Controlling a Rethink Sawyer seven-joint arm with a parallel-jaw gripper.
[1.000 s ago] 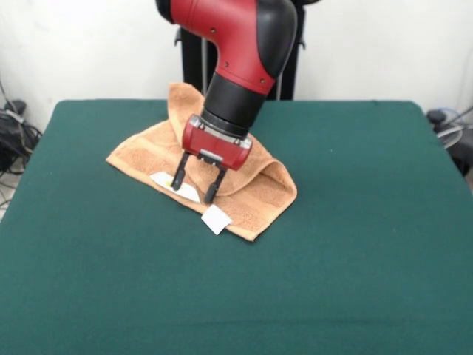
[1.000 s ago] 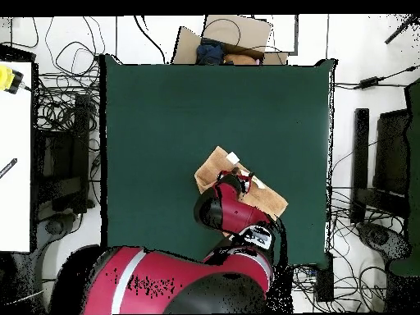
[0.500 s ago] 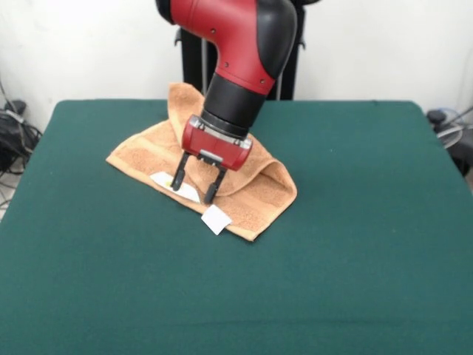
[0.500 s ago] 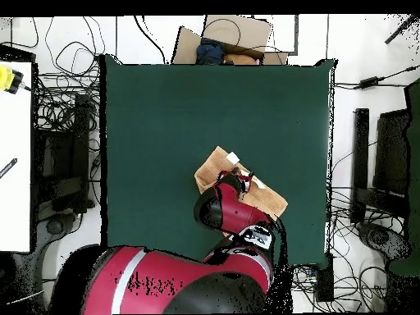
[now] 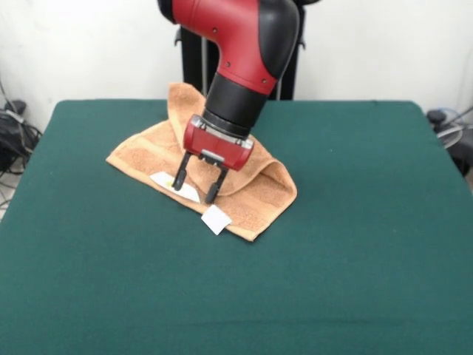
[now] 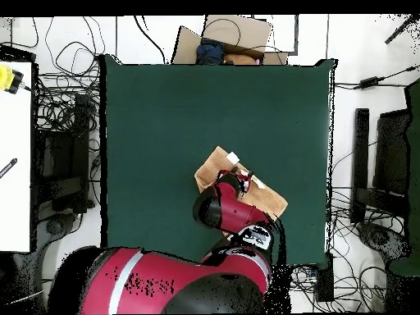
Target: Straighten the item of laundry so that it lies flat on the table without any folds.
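The item of laundry (image 5: 259,194) is an orange-tan towel, rumpled and folded over itself on the green table (image 5: 355,244), with a raised flap at its far edge. Two white tags (image 5: 215,219) show along its near edge. My gripper (image 5: 195,189) stands open just over the towel's near edge, its two dark fingers (image 5: 179,177) pointing down, one over the longer tag and the other just past its right end. Nothing is held between them. In the overhead view the arm covers part of the towel (image 6: 267,197), and the gripper (image 6: 236,175) shows at the towel's middle.
A cardboard box (image 6: 234,37) sits beyond the table's far edge in the overhead view. Cables and equipment (image 6: 57,123) lie on the floor along both sides. The black pedestal (image 5: 194,63) rises behind the towel in the front view.
The gripper has not moved; the towel and tags lie as before.
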